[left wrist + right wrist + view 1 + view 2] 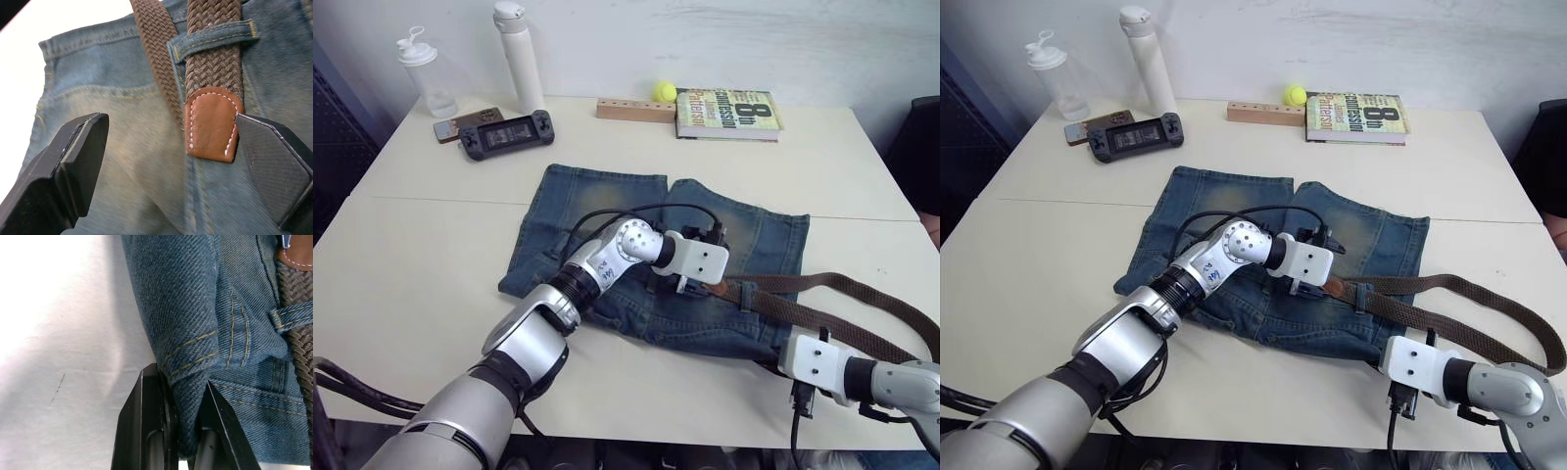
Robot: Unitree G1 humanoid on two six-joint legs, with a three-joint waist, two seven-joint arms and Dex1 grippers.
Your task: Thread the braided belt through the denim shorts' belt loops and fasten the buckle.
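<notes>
While the denim shorts (646, 255) lie mid-tabletop, your left gripper (171, 161) hangs spread wide over the braided belt (213, 63), whose tan tip has passed one belt loop (215, 39); your right gripper (183, 431) pinches the shorts' waistband near the front edge.

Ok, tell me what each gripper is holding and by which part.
The right gripper pinches a fold of the denim shorts at their edge. The left gripper is open around the braided belt's tan tip, holding nothing.

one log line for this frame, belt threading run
left gripper: open, at belt tip | braided belt: through one belt loop | right gripper: shut on denim shorts edge | buckle: unfastened
</notes>
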